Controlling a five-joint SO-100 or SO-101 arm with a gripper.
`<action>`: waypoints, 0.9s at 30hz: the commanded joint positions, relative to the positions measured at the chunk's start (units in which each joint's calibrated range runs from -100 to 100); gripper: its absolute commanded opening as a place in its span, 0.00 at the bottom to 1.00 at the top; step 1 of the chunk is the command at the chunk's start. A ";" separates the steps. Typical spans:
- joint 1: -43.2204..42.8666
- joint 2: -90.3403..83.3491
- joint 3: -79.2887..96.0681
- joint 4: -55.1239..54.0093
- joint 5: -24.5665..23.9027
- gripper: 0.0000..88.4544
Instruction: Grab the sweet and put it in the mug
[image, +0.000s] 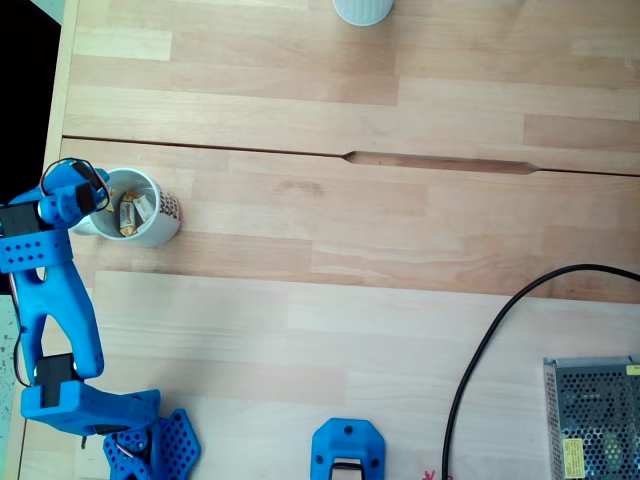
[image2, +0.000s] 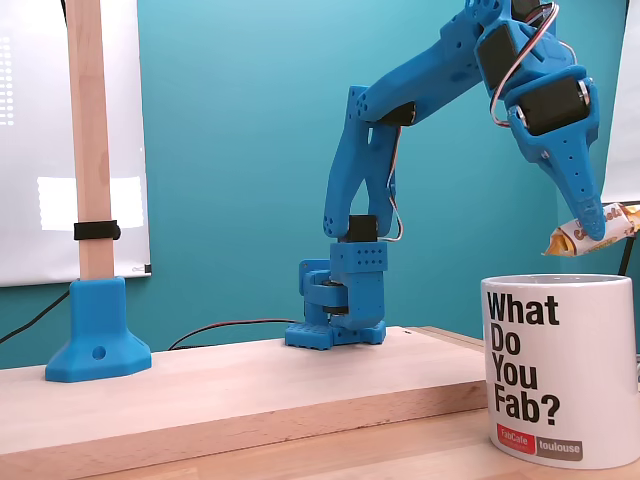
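The white mug stands at the table's left in a fixed view, with a reddish speckled patch on its side. From the side it shows black lettering. My blue gripper hangs just above the mug's rim, shut on the sweet, a small cream wrapper with a yellowish twisted end. From above, the gripper reaches over the mug's opening and the sweet shows inside the rim's outline. Other sweets lie in the mug.
A plain pale cup stands at the far edge. A black cable curves to a perforated metal box at the front right. A blue mount sits at the front edge. A wooden post stands on a blue foot.
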 joint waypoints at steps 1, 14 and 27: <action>-0.47 -4.46 -1.08 -0.49 0.24 0.08; 0.11 -4.80 -1.17 -0.57 0.00 0.17; 0.76 -4.72 -1.08 -0.33 -0.24 0.27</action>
